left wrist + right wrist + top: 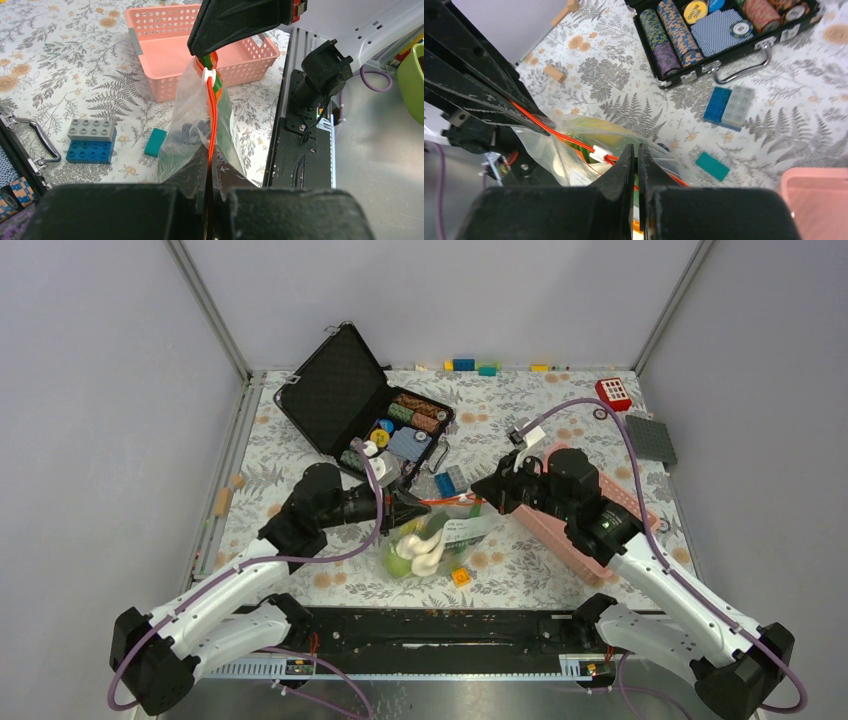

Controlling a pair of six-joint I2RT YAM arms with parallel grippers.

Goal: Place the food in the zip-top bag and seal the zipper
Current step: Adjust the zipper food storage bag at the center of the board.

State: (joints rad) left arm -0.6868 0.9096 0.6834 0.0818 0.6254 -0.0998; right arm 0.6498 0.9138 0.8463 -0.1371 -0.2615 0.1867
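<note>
Food (418, 550) looks loaded inside the zip-top bag (445, 532), which hangs mid-table between both arms. Left gripper (422, 508) is clamped tight on one end of the zipper (213, 117). Right gripper (488, 492) is pinched on the other end, just beside the white slider (211, 75). Remaining, I'd judge: the seal. Can't tell if the strip is zipped.
</note>
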